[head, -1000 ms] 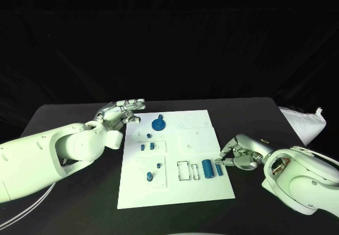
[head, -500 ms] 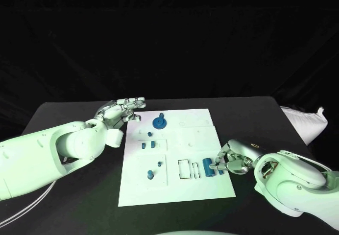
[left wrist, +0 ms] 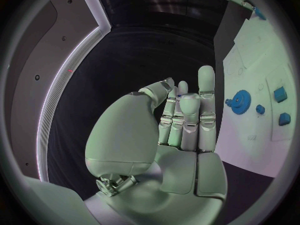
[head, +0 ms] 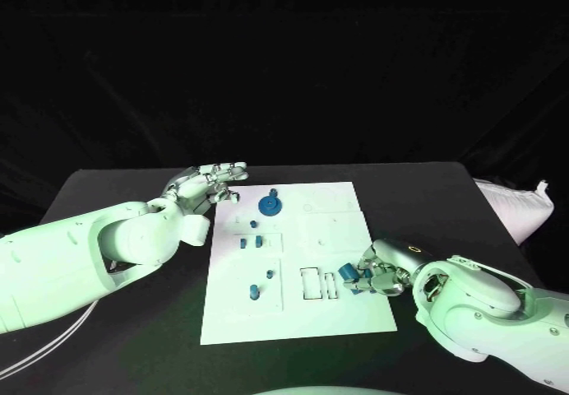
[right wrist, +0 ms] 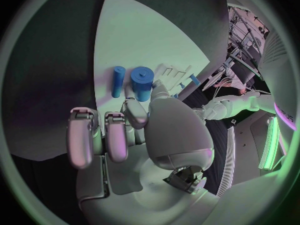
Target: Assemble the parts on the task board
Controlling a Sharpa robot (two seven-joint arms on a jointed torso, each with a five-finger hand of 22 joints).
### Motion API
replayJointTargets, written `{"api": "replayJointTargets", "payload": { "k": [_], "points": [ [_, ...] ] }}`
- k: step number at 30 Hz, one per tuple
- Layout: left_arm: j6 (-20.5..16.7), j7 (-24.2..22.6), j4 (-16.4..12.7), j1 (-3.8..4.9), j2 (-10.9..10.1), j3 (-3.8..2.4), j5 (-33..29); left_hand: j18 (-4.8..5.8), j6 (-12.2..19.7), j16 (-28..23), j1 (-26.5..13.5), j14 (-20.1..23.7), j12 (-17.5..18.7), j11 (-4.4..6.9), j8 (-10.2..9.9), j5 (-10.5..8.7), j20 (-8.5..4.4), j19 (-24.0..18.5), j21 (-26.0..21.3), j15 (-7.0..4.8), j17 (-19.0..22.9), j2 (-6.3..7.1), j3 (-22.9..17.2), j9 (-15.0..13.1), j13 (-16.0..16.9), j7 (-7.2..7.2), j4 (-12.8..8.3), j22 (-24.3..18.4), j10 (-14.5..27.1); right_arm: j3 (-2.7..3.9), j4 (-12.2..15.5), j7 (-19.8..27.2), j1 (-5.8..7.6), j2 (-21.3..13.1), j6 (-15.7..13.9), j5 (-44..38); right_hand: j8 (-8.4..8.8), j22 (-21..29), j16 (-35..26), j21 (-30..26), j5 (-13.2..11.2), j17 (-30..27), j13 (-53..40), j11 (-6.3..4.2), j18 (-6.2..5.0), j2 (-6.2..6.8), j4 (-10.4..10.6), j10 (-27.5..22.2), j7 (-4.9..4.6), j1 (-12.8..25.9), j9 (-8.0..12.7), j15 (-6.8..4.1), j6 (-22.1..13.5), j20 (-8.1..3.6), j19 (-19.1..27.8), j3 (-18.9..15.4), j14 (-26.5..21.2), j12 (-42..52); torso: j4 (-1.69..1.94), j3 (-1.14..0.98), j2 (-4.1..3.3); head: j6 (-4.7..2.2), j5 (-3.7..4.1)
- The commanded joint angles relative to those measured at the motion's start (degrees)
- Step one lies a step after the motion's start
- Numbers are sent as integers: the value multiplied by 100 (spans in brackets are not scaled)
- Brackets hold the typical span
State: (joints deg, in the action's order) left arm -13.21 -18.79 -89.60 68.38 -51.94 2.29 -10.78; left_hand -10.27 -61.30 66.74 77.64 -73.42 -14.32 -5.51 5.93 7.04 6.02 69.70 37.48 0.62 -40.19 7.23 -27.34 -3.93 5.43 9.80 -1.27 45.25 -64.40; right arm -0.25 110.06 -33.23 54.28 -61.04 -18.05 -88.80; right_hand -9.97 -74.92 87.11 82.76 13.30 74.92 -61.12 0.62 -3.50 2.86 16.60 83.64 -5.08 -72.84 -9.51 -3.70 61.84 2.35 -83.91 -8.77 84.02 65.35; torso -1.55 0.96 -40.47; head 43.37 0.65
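The right hand (head: 377, 276) works at the task board's (head: 332, 210) right edge, fingers (right wrist: 139, 114) pinching a thick blue cylinder (right wrist: 142, 82); seating it upright likely comes next. The left hand (head: 211, 183) hovers, fingers loosely curled, empty.

arms: white glossy shells, bulbous rounded segments, dark seams between them
left arm (head: 113, 247): thin pale cables trail below it
right arm (head: 498, 309): small gold-ringed disc near the wrist
left hand (head: 211, 183): silver, segmented metal fingers, white smooth palm
right hand (head: 377, 273): silver metal links, white rounded back shell, exposed silver mechanism at the base
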Motion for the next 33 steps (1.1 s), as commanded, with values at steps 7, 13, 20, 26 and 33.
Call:
{"api": "replayJointTargets", "payload": {
  "k": [7, 13, 20, 26, 33],
  "points": [
    [129, -6, -14, 3, 5, -3, 21, -20, 42, -29, 2, 27, -12, -2, 29, -19, 30, 13, -39, 3, 5, -41, 0, -4, 5, 7, -32, -9, 35, -12, -211, -81, -137, 281, 308, -43, -83, -616, 36, 31, 42, 1017, -1947, -19, 121, -128, -27, 162, 2, -51, -44, 11, 11, -3, -254, -27, 511, 1376, 12, 2, 1, 4, -20],
    [125, -3, -19, 3, -13, -2, 21, -20, 42, -29, 2, 27, -12, -2, 29, -19, 30, 13, -39, 3, 5, -41, 0, -4, 5, 7, -32, -9, 35, -12, -239, -102, -175, 327, 4, -28, -222, -686, 59, 84, 294, 1058, -2061, -76, 136, -331, -96, 210, 70, -271, -148, -32, 196, -32, -281, 59, 517, 1475, 7, 9, 4, 9, -27],
    [132, 4, -27, 3, -29, -2, 21, -20, 42, -29, 2, 27, -12, -2, 29, -19, 30, 13, -39, 3, 5, -41, 0, -4, 5, 7, -32, -9, 35, 1, -113, -113, -184, 249, -624, 104, -320, -727, 82, 116, 384, 1101, -2161, -162, 145, -533, -206, 266, 168, -530, -253, -104, 338, -94, -299, 218, 524, 1569, 2, -1, 4, 10, -52],
    [138, 7, -24, 3, -33, -2, 21, -20, 42, -29, 2, 27, -12, -2, 29, -19, 30, 13, -39, 3, 5, -41, 0, -4, 5, 7, -32, -9, 35, 66, 139, -106, -152, 122, -1028, 335, -325, -742, 92, 128, 462, 1120, -2175, -171, 150, -543, -198, 273, 174, -530, -281, -116, 341, -111, -306, 226, 528, 1575, 9, 4, 6, 0, -38],
    [148, 7, -24, 2, -28, -1, 21, -20, 44, -29, -3, 31, -28, -2, 34, -19, 30, 14, -43, 3, 16, -45, 5, -4, 6, 7, -36, -12, 44, 111, 341, -120, -31, 45, -1144, 702, -325, -747, 96, 131, 545, 1127, -2187, -177, 151, -526, -197, 278, 180, -531, -309, -123, 334, -122, -309, 225, 529, 1579, 8, 9, 2, -12, -40]
  ]
}}
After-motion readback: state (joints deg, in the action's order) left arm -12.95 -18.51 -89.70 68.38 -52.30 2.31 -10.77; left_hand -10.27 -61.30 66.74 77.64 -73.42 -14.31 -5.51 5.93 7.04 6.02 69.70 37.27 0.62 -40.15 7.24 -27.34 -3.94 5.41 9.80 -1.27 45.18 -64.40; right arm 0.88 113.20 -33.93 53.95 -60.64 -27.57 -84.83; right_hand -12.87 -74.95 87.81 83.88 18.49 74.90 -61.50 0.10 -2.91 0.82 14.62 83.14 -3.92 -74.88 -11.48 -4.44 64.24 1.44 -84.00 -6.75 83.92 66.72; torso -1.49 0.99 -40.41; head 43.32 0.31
